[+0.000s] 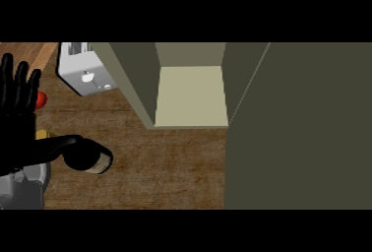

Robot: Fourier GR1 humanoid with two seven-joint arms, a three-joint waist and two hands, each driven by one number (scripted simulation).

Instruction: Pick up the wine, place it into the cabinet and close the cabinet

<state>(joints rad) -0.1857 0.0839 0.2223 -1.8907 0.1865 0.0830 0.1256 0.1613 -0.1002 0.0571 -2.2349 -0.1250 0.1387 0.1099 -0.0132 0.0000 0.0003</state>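
Wine bottle (93, 160) at eight o'clock on the wooden counter (167, 162); left hand (20, 106) beside it, fingers straight; open cabinet (190, 96) at twelve o'clock.

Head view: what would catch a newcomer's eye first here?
The open cabinet at centre top, its pale shelf bare, with its dark door filling the right side. At the left edge, the left hand rests open, fingers up. Beside it lie a white toaster and a dark cylinder on the wooden counter.
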